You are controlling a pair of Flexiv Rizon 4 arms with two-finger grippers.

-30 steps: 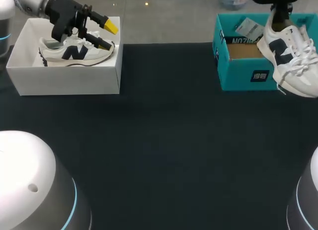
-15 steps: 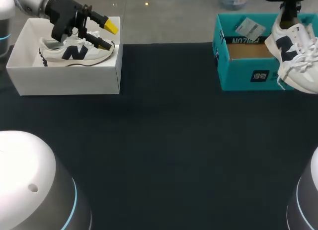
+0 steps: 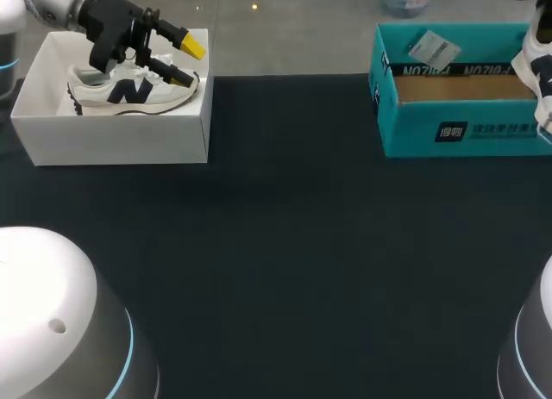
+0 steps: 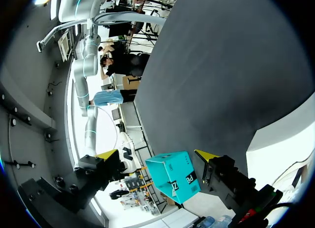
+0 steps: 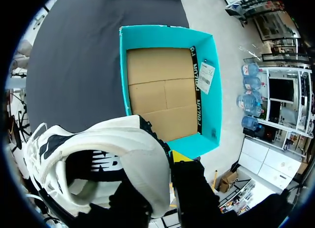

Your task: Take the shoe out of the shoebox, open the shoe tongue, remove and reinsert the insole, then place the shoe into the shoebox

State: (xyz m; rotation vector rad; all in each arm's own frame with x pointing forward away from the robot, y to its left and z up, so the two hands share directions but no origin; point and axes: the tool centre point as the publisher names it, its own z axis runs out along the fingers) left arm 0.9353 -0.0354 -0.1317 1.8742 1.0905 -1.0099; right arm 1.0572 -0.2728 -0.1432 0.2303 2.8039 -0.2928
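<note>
L side: my left gripper (image 3: 183, 61) hangs over the white shoebox (image 3: 112, 136) with its fingers spread and nothing between them. The left wrist view confirms the gap is bare. The resting shoe (image 3: 129, 89) sits upright in that box, toe twd the middle of the table (image 3: 285, 261). The lower finger is just above its laces; can't tell if it touches.

R side: the teal shoebox (image 3: 457, 132) stands open, its cardboard floor bare, w/ a paper tag (image 3: 429, 47) at one wall. My right gripper (image 5: 162, 164) is clenched on the heel collar of the lifted shoe (image 5: 93, 164), apparently one finger inside the opening and one outside. In the right wrist view the shoe hangs beside the box; in the head view only a sliver of it shows, at the box's right end.

Step, as I judge it: take-out — the shoe is clear of the teal box but not set down. Next it needs a spot on the open table in front of the box, sole down and opening up, so the tongue can be pulled back and the insole reached. I'd lower it slowly, since the heel-only grip lets the toe swing. The left arm prob. has to come across to help.
</note>
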